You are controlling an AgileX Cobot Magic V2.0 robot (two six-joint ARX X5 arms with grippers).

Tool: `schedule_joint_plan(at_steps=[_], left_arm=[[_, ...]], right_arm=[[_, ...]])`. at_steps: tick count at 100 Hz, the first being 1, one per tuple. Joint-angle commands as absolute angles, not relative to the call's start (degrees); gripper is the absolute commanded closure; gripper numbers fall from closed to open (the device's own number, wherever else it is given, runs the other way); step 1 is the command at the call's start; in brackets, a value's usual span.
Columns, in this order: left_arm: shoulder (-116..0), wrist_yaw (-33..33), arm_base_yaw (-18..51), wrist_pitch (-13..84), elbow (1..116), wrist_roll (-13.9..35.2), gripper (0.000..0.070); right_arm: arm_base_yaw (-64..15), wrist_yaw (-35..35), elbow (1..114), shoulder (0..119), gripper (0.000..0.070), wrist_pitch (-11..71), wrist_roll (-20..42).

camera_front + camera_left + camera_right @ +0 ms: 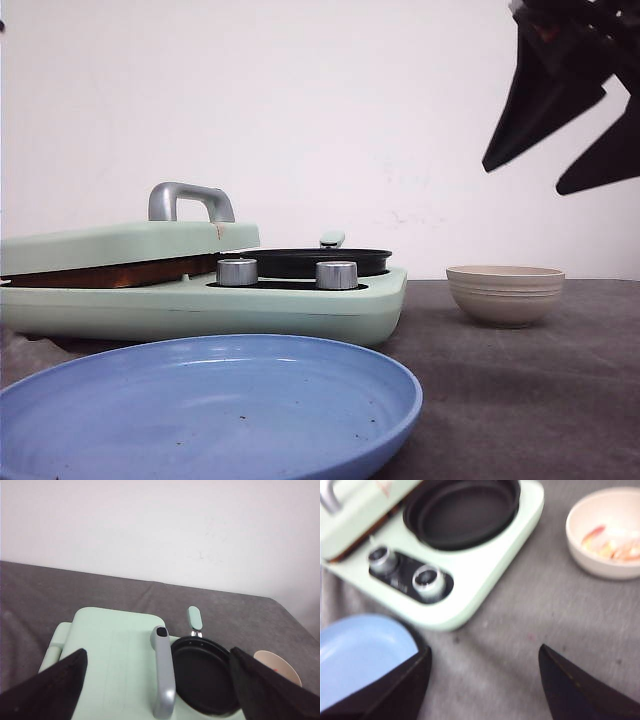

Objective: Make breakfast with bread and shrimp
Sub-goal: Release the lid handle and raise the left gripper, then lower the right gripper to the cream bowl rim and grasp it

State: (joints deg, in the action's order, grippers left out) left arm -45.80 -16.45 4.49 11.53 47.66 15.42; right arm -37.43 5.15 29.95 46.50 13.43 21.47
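Left hand, fingers spread and empty, above the mint breakfast maker; a brown bread edge shows under its closed lid. Blue plate at 6 o'clock. Black pan centre. Shrimp in beige bowl, 3 o'clock. Right hand raised, released.

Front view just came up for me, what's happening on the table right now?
Nothing is being held. The right gripper hangs open above the cloth between the mint breakfast maker and the beige bowl, which holds the shrimp. The left gripper hovers open over the maker's closed lid. A brown edge, likely the bread, shows under that lid. The black pan and the blue plate hold nothing.
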Motion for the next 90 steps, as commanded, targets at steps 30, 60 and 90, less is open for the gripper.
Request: schedule_joint_plan(at_steps=[30,60,90], left_arm=[[-36.6,-16.1,4.4,20.2,47.3,6.2,0.019],[-27.2,-13.7,3.3,18.0,35.9,6.3,0.0191],[-21.7,-12.2,2.4,16.1,24.9,10.8,0.0244]], right_arm=[[-31.0,3.0,34.4,46.8,0.0288,12.3,22.1],[-16.6,-6.6,43.9,53.5,0.0288,18.4,19.8],[-7.4,-13.5,58.8,72.3,0.0288,25.3,15.7]])
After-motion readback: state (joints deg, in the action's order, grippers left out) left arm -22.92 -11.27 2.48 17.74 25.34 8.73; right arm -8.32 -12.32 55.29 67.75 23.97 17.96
